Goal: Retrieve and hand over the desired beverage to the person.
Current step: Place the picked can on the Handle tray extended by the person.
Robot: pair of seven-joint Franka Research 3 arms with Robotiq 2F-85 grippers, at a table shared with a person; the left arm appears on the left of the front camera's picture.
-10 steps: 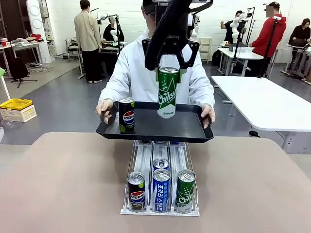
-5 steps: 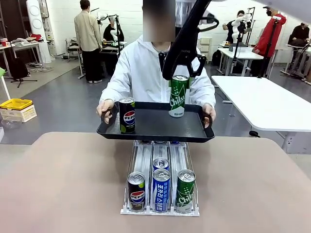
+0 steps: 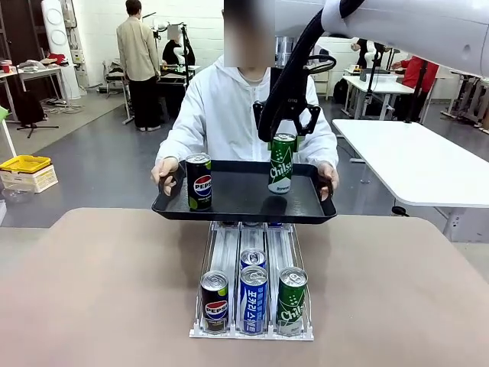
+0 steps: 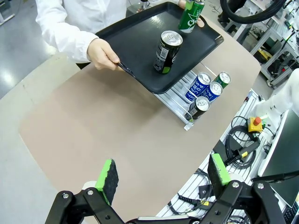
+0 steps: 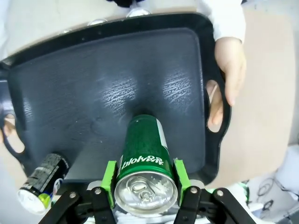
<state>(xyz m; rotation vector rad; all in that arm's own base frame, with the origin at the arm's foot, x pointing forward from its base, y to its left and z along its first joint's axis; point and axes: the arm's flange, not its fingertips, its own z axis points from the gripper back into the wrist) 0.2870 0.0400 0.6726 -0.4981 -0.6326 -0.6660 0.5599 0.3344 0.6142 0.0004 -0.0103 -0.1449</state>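
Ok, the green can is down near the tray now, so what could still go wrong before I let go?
The person holds the tray in the air by both handles, so it may dip or tilt as the right gripper releases the green Chilsung can, and a tall can tips easily. Whether the can's base already touches the tray is unclear; opening early could drop it. A toppling can might roll into the Pepsi can.

Right arm reaches across middle, right claw (image 3: 283, 138) pointing down, pads clamped tight. Left claw (image 4: 162, 176) raised high, fingers spread wide, nothing between.
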